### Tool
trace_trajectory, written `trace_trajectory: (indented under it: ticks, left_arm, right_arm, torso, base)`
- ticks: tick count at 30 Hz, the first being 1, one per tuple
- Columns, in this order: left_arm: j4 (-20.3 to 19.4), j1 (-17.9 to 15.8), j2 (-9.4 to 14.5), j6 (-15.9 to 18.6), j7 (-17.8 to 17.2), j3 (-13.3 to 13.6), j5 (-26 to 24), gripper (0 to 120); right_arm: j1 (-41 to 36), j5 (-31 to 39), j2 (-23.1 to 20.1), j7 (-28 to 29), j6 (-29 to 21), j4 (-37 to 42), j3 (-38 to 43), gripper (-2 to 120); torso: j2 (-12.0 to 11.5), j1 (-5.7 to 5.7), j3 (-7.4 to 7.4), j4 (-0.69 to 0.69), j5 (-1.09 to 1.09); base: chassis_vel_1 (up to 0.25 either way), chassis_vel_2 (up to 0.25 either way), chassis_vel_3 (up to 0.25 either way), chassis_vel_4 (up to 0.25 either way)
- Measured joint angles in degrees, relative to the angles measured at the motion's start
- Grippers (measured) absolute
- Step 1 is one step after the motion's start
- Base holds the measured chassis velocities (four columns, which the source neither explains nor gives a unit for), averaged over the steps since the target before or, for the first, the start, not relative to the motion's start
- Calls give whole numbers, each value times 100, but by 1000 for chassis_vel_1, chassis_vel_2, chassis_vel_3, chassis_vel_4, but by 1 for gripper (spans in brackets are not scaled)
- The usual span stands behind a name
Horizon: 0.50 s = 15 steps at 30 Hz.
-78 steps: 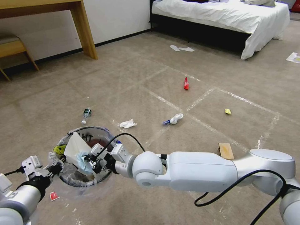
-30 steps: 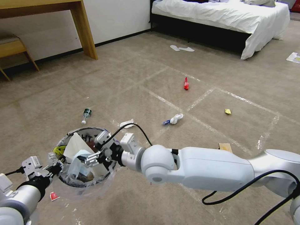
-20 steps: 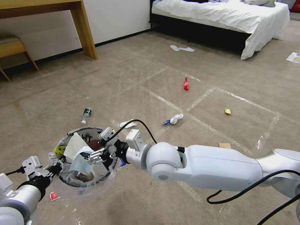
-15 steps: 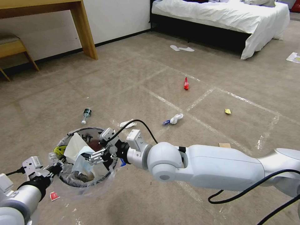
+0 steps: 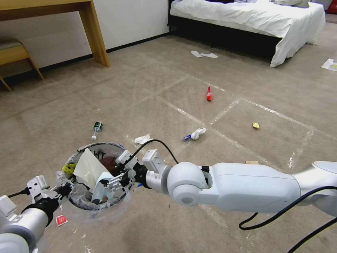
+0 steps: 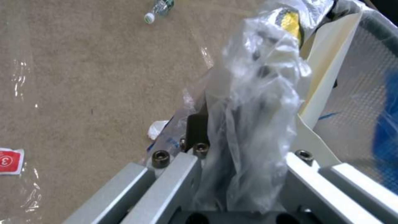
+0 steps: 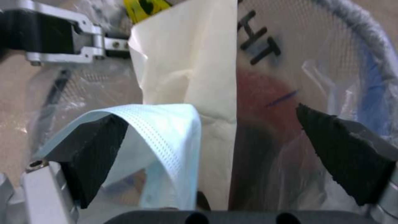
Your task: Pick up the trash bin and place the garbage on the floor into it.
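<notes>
1. Pale blue mask (image 7: pixel 166 130) is draped over one pad of the right gripper (image 5: pixel 114 180), and the jaws stand wide apart in the right wrist view, so the mask is hanging off the pad rather than being pinched.

2. The right gripper sits over the mouth of the trash bin (image 5: pixel 116 149), near and to the left in the scene, with the right arm reaching across from the right side.

3. Here is the relation that counts: the mask hangs straight down from the pad into the bin's open mouth, its long axis dropping along the white paper sheet (image 5: pixel 86 167) that stands upright inside. My read is that it only has to slip free to land inside.

4. The left gripper (image 5: pixel 63 189) is clamped on the bin's near-left rim; the left wrist view shows crinkled clear liner (image 6: pixel 257 102) bunched between its fingers, so it carries the bin.

5. On the floor beyond: a plastic bottle (image 5: pixel 97 128) just past the bin, a white tissue (image 5: pixel 143 139) to its right, another crumpled wad (image 5: pixel 196 134) farther right, a red wrapper (image 5: pixel 209 94) far off, a yellow scrap (image 5: pixel 256 125) well to the right, and a small red packet (image 5: pixel 61 220) near the left arm.

6. Judging by reach, the free right arm is the better placed for the tissue.
</notes>
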Motion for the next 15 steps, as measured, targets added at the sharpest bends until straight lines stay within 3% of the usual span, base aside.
trace_trajectory:
  ticks: [15]
  left_arm:
    - [31,-35,-14,0,20,0,-4,1]
  right_arm:
    - [746,617,319,210,-1047,101,-275,100]
  torso:
    - [0,0,0,-1,0]
  base:
    - [0,0,0,0]
